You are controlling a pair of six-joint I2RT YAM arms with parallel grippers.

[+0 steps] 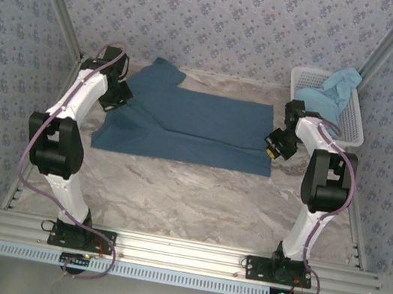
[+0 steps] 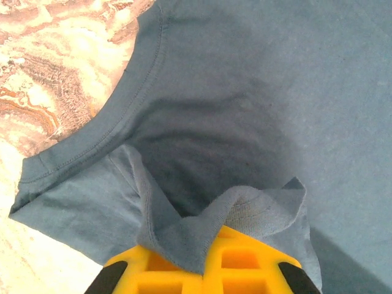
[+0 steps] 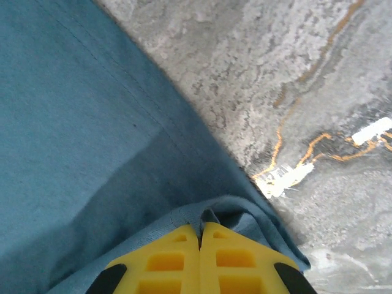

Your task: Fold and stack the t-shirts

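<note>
Near tabletop (image 1: 187,199): bare marble. At mid-tabletop the dark teal t-shirt (image 1: 192,127) lies spread mostly flat between the two arms. The left jaws are clenched on a raised fold of cloth at its left edge. The right jaws are clenched on a fold at its right edge. At the far right, the sky-blue t-shirt (image 1: 331,95) is heaped in the white mesh basket (image 1: 354,127) and drapes over its rim.

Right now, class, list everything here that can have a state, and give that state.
dark t-shirt, spread on the table, pinched at both side edges.
basket, upright, holding one shirt.
light t-shirt, crumpled in the basket.
left gripper, shut on the dark t-shirt.
right gripper, shut on the dark t-shirt.
</note>
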